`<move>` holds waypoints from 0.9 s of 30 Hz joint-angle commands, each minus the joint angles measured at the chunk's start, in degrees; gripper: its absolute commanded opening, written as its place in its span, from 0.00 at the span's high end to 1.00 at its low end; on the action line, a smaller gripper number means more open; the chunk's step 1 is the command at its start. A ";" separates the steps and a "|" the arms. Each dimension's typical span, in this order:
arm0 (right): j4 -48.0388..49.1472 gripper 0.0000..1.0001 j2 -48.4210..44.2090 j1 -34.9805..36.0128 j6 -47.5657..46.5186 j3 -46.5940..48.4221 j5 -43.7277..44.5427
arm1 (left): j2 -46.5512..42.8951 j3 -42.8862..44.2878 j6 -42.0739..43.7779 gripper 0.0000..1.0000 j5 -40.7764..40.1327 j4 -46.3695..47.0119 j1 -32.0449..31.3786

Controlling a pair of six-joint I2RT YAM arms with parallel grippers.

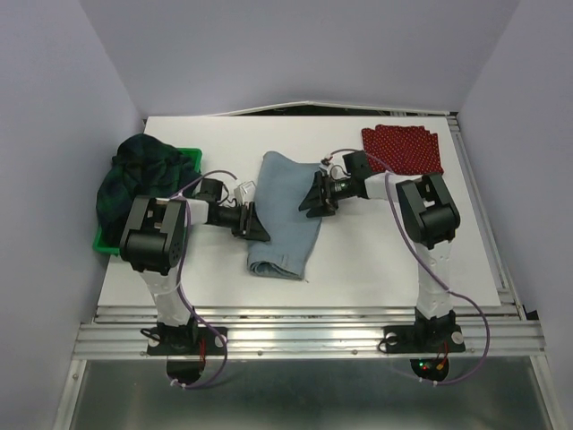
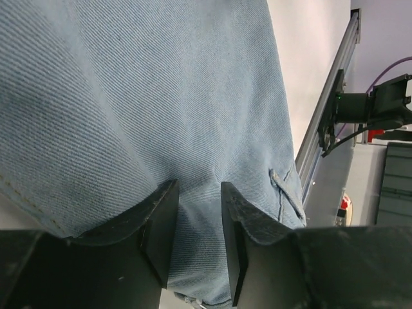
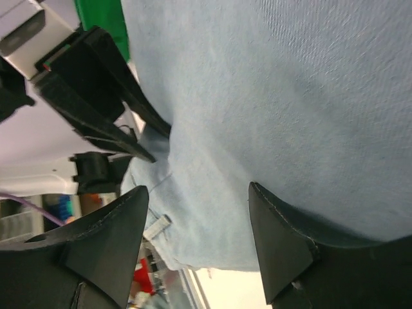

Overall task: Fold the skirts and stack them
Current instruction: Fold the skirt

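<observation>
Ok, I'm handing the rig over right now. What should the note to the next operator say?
Left gripper: jaws only narrowly apart, at the left edge of the denim skirt, nothing visibly pinched.
Right gripper: wide open, over the denim's right edge.
Denim skirt: mid-table, looks partly folded into a narrow strip.
Red dotted skirt: folded, at the far right.
Plaid skirt: heaped, unfolded, in the green bin.
Done: red folded.
Left: finish the denim, fold the plaid, stack all three.
</observation>
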 commanded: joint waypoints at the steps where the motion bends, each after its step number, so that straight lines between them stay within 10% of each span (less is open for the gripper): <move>1: -11.16 0.31 0.67 -1.32 -10.61 5.77 5.43 | -1.67 2.85 3.94 0.50 -3.75 -5.28 -0.74; 6: -11.25 0.30 -6.25 -0.18 -11.05 5.78 2.34 | -15.97 10.07 25.06 0.33 -21.38 -17.07 -4.85; 14: -8.18 0.30 -9.87 3.77 -7.89 5.95 2.43 | -42.33 -3.18 44.97 0.17 -48.19 -18.41 -27.18; 27: -5.19 0.32 0.84 10.37 -8.23 7.80 3.74 | -37.27 -17.17 49.02 0.14 -60.96 -9.18 -47.04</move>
